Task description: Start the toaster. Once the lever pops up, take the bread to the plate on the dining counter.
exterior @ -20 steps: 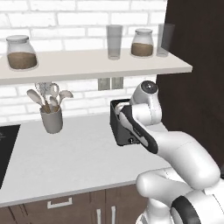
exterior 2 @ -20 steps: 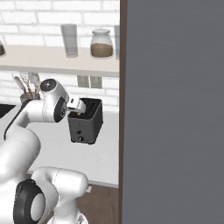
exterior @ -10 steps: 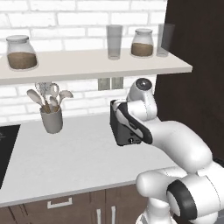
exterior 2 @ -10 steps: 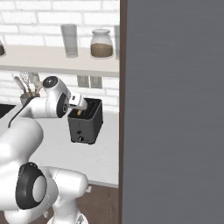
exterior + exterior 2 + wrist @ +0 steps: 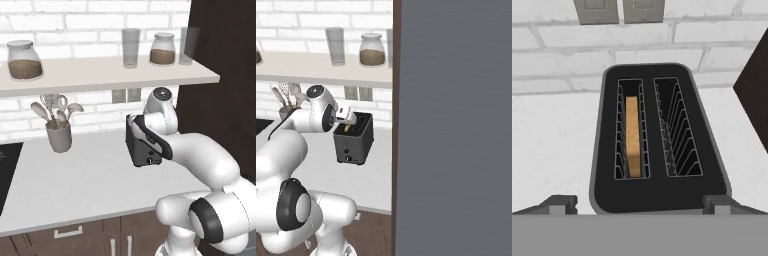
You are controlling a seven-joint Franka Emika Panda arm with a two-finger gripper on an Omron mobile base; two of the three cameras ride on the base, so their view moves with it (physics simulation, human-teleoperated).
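The hand [image 5: 639,202] is held wide open and empty just above the toaster [image 5: 657,145], in whose left slot the bread [image 5: 632,135] is seated upright.

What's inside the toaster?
The toaster has bread standing in its left slot; the right slot looks empty. The bread's lower part is hidden down inside.

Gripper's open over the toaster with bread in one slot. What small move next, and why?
Probably lower the open gripper toward the toaster's near end to find the lever. The bread sits deep in the left slot, nothing is held, and the hand hangs above the top, so toasting likely isn't started.
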